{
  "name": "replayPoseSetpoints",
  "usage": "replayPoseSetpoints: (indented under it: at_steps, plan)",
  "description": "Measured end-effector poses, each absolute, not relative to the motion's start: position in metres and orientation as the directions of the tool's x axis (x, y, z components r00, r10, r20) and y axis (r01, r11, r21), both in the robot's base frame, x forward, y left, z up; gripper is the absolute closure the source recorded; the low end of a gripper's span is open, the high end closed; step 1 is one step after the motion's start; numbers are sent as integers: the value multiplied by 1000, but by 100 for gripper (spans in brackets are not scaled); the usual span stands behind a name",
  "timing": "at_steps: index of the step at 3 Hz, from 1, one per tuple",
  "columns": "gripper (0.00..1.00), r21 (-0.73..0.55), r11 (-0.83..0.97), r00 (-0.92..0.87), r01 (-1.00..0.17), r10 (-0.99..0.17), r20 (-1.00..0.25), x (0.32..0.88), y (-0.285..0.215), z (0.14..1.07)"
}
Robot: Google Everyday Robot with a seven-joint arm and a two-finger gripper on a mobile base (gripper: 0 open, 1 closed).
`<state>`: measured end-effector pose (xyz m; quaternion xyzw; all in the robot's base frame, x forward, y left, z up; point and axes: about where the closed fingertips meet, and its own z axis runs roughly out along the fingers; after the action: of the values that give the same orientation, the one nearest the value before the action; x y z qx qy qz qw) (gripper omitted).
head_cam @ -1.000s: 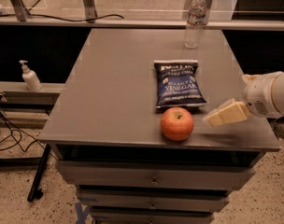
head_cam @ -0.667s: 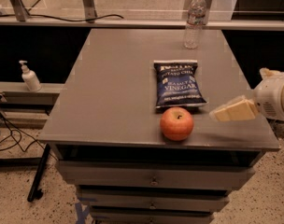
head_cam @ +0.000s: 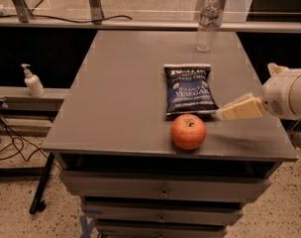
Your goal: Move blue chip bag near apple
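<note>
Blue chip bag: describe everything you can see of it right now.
The blue chip bag is dark navy, glossy and crinkly, with white lettering reading VINEGAR and a pale sealed top end. It lies flat and face up on the grey table, just behind the apple; whether they touch is unclear. The gripper sits low at the bag's lower right corner, close to it, contact uncertain.
</note>
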<state>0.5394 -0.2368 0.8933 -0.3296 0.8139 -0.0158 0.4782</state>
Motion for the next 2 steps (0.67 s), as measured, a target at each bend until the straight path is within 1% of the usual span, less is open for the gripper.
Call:
replayPoseSetpoints:
  at_steps: [1, 2]
  plan:
    - [0, -398, 757, -262, -518, -584, -769, 561, -250, 911]
    - [0, -489, 755, -177, -437, -605, -776, 573, -278, 959]
